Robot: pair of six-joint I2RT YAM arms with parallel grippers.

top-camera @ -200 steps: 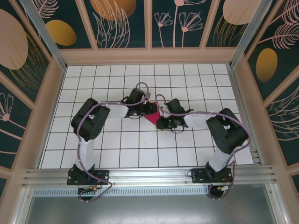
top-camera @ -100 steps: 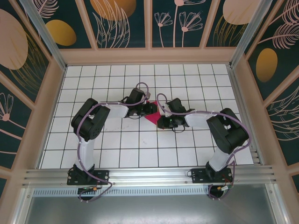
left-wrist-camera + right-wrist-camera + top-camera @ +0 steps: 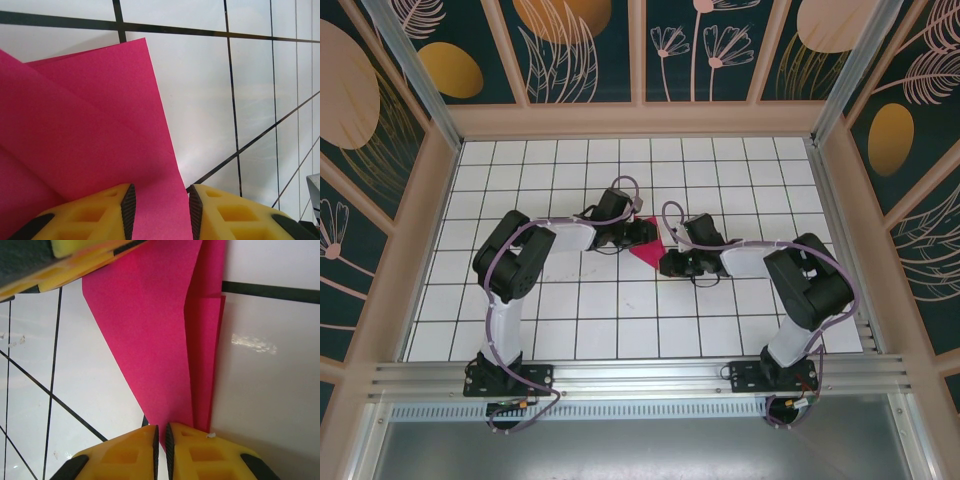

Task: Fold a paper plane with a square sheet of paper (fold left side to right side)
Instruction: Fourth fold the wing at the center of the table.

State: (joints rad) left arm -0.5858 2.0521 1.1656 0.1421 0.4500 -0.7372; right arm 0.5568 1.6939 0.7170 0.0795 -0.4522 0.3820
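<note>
Magenta paper [image 3: 647,252] folded, layered, prob. triangular, ctr of table [image 3: 570,300].

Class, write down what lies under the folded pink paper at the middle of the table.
Under the pink paper a lower layer of it shows, with white gridded table around. Tiles directly beneath are hidden.

I can't read any txt, nos. or brand marks here. Panels [image 3: 580,50] behind the table [image 3: 500,170] carry plant & oval art, no lettering; table has plain grid lines.
</note>
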